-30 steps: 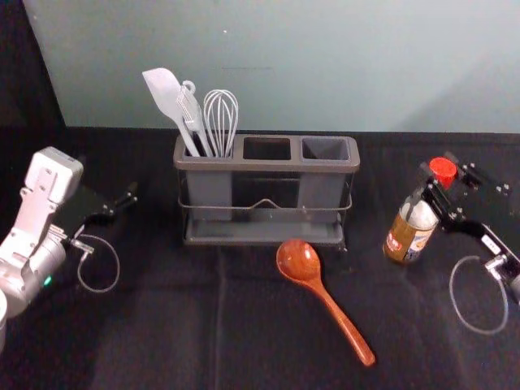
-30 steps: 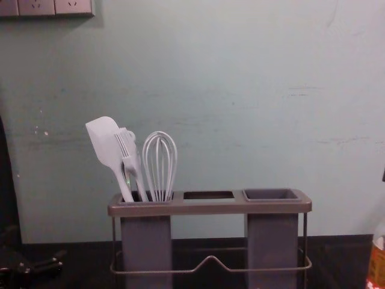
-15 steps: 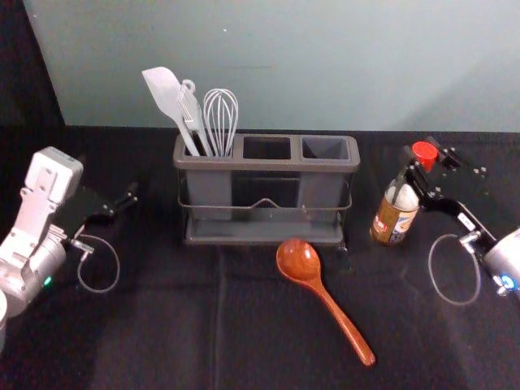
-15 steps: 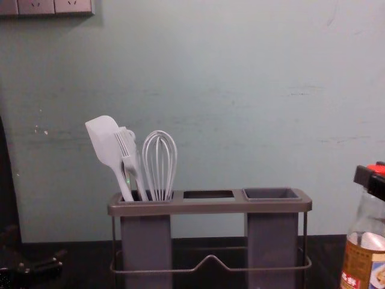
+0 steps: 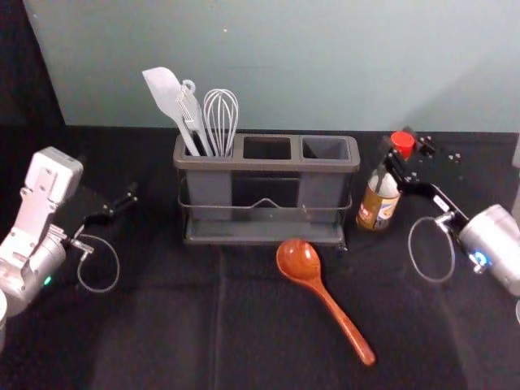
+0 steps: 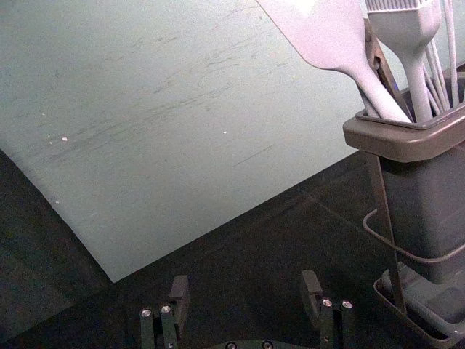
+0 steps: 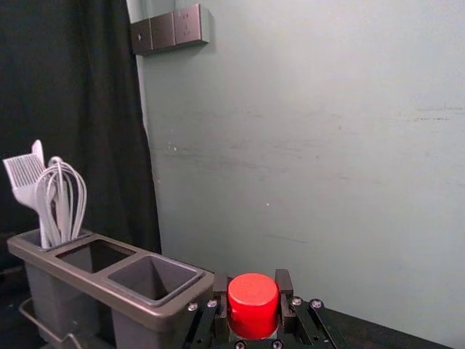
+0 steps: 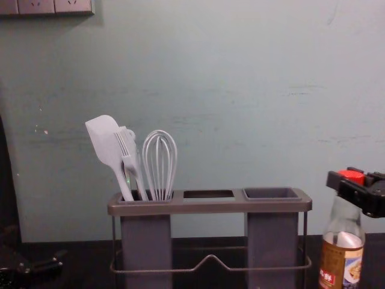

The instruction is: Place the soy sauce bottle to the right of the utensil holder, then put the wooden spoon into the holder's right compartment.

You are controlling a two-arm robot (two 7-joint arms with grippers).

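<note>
A socket panel is mounted on the wall, high on the left in the chest view. The left gripper is parked over the left part of the bench, to the left of the holder; its fingers are held apart.

In the middle, the holder is stood upright on the bench, with its three compartments set in a row. The spatula, the brush and the whisk are all kept in its left compartment, heads up, with the spatula leaned to the left.

The spoon is laid on the bench in front of the holder. Its bowl is set near the holder's front edge, and its handle is slanted toward the robot and to the right.

The bottle is held near the holder, to its right, with a gap left between them. It is kept nearly upright; whether its base is rested on the bench cannot be told. Its red cap is flanked by the fingers of the right gripper, which are clamped on the bottle's top.
</note>
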